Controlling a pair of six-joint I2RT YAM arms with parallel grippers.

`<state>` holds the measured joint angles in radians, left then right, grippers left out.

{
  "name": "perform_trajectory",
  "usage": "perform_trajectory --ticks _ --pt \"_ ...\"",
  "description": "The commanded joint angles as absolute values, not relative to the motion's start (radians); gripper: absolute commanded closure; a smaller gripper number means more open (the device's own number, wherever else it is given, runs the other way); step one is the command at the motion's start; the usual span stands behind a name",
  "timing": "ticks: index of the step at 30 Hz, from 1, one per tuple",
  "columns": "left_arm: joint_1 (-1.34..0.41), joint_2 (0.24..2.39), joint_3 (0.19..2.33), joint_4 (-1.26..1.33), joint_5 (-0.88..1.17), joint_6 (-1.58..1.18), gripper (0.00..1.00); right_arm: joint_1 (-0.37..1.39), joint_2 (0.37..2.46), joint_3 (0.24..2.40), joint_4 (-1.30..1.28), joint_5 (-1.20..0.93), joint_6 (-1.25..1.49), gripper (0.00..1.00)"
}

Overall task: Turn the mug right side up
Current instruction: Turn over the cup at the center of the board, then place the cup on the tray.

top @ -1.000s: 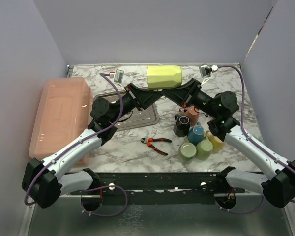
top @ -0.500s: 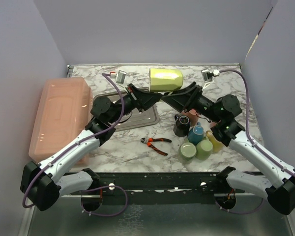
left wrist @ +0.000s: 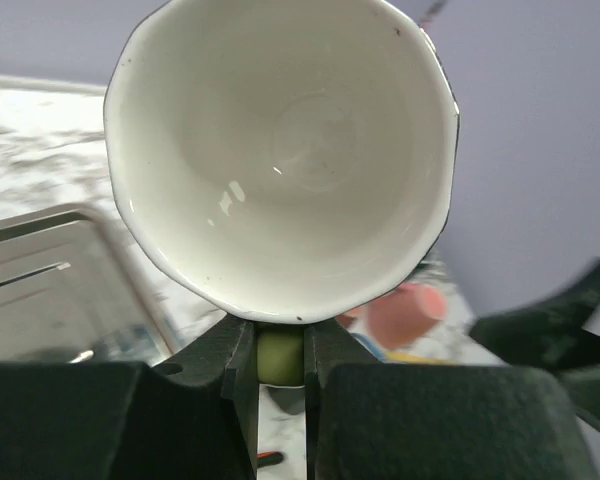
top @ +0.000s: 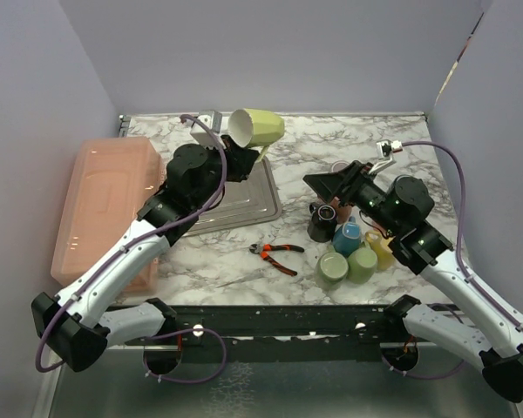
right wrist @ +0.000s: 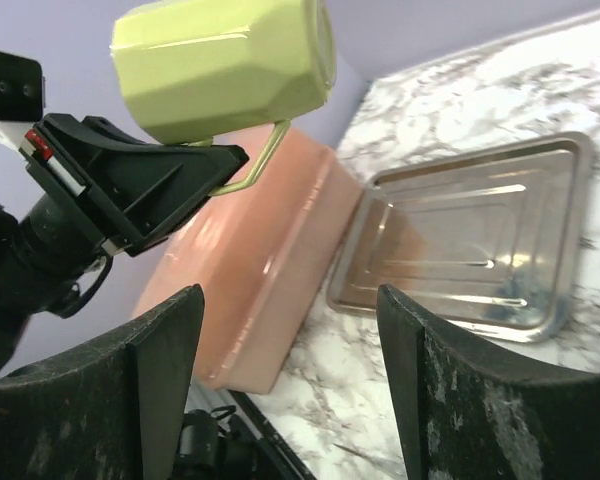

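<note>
The mug is yellow-green with a white inside, and it hangs in the air above the far edge of the metal tray. It lies tilted on its side with its mouth toward the left wrist camera, whose view the white inside fills. My left gripper is shut on the mug's handle, which points down between the fingers. In the right wrist view the mug is seen from the side above the left gripper. My right gripper stands open and apart from the mug, to its right.
A pink lidded box lies along the left side. Several cups and a black mug cluster under the right arm. Orange-handled pliers lie in front of the tray.
My right gripper opened, let go of the mug and drew back to the right. The left arm lowered the mug leftward and turned it, mouth now facing up and left.
</note>
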<state>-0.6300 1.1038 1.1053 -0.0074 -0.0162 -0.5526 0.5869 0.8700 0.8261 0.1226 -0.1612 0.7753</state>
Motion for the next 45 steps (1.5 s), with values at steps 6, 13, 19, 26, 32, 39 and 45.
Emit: perform_trajectory --ticks 6,13,19,26,32,39,45 --pt "-0.592 1.284 1.172 -0.372 -0.543 -0.464 1.00 0.584 0.907 0.834 -0.065 -0.026 0.708 0.27" --pt "-0.456 1.450 1.155 -0.397 -0.572 -0.578 1.00 0.584 0.945 0.858 -0.105 -0.004 0.690 0.26" --pt "-0.372 1.552 1.172 -0.401 -0.581 -0.594 1.00 0.584 0.949 0.847 -0.109 -0.003 0.690 0.26" --pt "-0.319 1.641 1.177 -0.397 -0.592 -0.599 1.00 0.585 0.984 0.840 -0.101 -0.021 0.686 0.26" --pt "-0.289 1.700 1.200 -0.390 -0.605 -0.589 1.00 0.584 1.149 0.900 -0.127 -0.127 0.618 0.27" --pt "-0.279 1.717 1.200 -0.378 -0.566 -0.574 1.00 0.584 1.497 1.086 -0.209 -0.115 0.557 0.30" --pt "-0.279 1.704 1.203 -0.376 -0.523 -0.545 1.00 0.585 1.806 1.340 -0.331 -0.005 0.481 0.39"
